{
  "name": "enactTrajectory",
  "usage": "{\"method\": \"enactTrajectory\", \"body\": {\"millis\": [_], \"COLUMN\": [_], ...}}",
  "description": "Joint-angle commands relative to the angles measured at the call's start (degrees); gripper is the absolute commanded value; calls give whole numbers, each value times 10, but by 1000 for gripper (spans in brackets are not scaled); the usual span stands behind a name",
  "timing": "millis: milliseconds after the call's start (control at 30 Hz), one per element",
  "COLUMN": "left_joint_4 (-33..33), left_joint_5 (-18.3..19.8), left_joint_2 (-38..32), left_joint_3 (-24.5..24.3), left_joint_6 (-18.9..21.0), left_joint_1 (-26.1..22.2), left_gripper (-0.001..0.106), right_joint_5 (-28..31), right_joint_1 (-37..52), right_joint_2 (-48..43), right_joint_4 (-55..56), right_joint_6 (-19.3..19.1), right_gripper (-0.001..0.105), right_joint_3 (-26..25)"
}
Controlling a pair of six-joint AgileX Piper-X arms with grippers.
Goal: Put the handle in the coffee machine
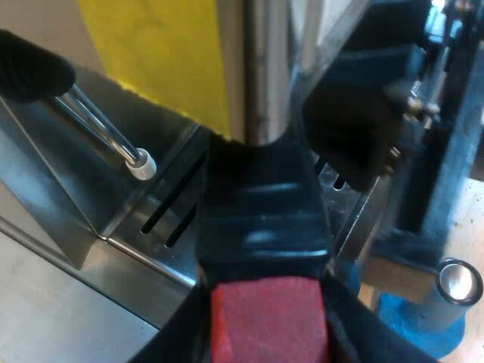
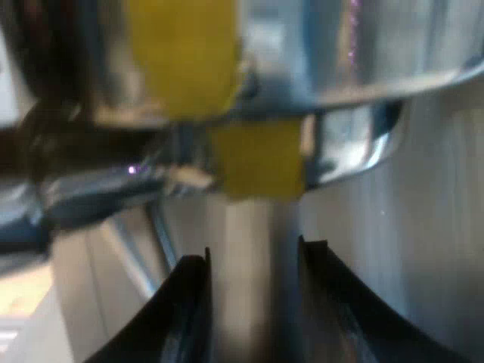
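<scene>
Inserting is judged the step in hand: the handle [image 1: 261,219] is gripped at its red end by the closed left pincer [image 1: 265,333], stretching ahead toward the machine [image 1: 68,197]. The right pincer [image 2: 253,253] is held open, empty. Next, seating and twisting are needed.

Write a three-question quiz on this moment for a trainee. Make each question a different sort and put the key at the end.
1. True or false: the right hand grips the handle.
2. What stands beside the espresso machine? A: a mug. B: a blue tamper. C: a measuring glass.
3. Fill in: the end of the handle held in the left hand is coloured ___.
Key: 1 false, it is open and empty; 2 B; 3 red.
</scene>
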State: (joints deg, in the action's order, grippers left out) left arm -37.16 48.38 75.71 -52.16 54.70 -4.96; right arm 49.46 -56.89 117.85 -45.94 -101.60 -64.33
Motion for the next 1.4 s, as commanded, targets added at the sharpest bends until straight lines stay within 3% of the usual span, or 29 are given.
{"method": "enactTrajectory", "body": {"millis": [33, 400, 867, 967, 1000, 1033, 1100, 1167, 1300, 1400], "left_joint_4": [39, 39, 39, 41, 41, 41, 40, 37, 1, -11], "left_joint_5": [102, 102, 102, 102, 102, 102, 102, 99, 59, 53], "left_joint_2": [-27, -27, -27, -27, -27, -27, -28, -28, -30, -30], "left_joint_3": [-24, -24, -24, -24, -24, -24, -24, -24, -24, -24], "left_joint_6": [3, 3, 3, 3, 3, 3, 3, 8, 7, 2], "left_joint_1": [5, 5, 5, 5, 5, 5, 5, 5, -2, -10], "left_gripper": [0, 0, 0, 12, 24, 29, 58, 68, 67, 67], "right_joint_5": [28, 33, 4, 4, 4, 4, 4, 4, 4, 4], "right_joint_1": [6, 20, 24, 24, 24, 24, 24, 25, 26, 26], "right_joint_2": [17, 21, 21, 21, 21, 21, 21, 21, 21, 21], "right_joint_4": [-43, -57, -114, -126, -129, -134, -137, -137, -138, -142], "right_joint_6": [2, 2, -25, -35, -40, -41, -41, -41, -41, -41], "right_gripper": [31, 31, 31, 31, 31, 31, 31, 31, 31, 31], "right_joint_3": [-12, -39, -52, -52, -52, -52, -52, -53, -55, -55]}}
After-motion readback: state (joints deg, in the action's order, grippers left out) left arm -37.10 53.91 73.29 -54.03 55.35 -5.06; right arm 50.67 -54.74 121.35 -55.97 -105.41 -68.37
